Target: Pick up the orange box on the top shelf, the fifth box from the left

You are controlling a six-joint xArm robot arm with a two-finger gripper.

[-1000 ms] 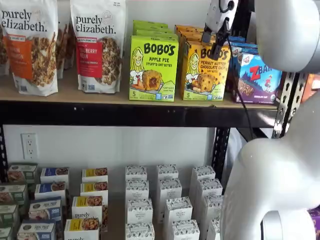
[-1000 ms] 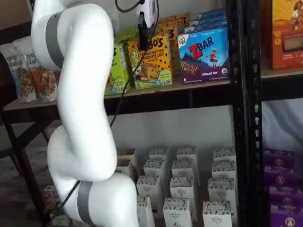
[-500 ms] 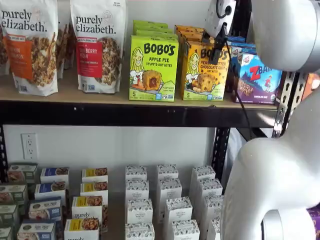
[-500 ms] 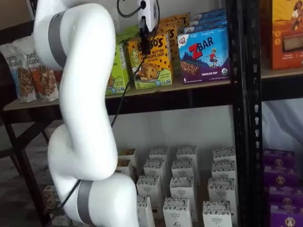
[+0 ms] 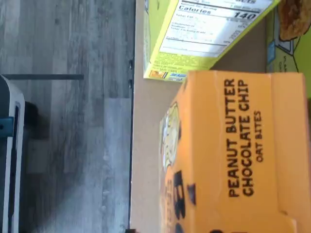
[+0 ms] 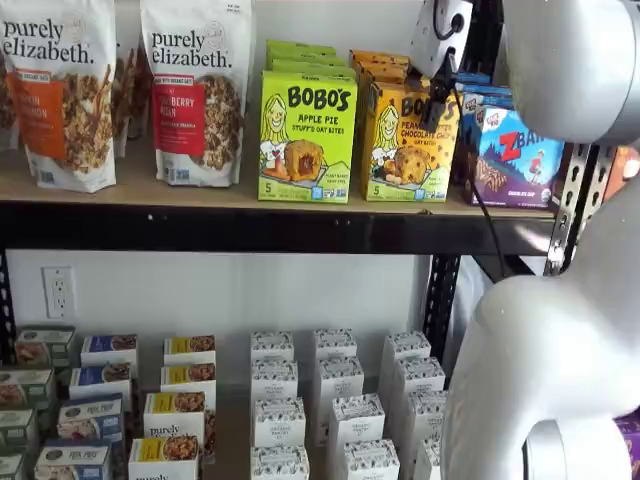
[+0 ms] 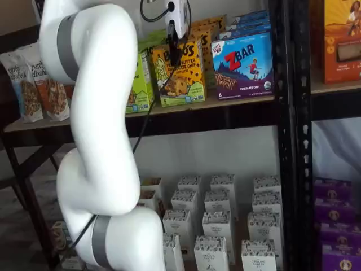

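Orange-yellow Bobo's carton upright on tan wooden shelf board, upper right; we see white-bodied gripper spread before it, nothing held.

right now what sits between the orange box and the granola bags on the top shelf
In both shelf views, the lime-green Bobo's Apple Pie box stands between the orange box and the Purely Elizabeth granola bags.

The orange box bears black lettering; its neighbour is lime-green, another blue-purple.
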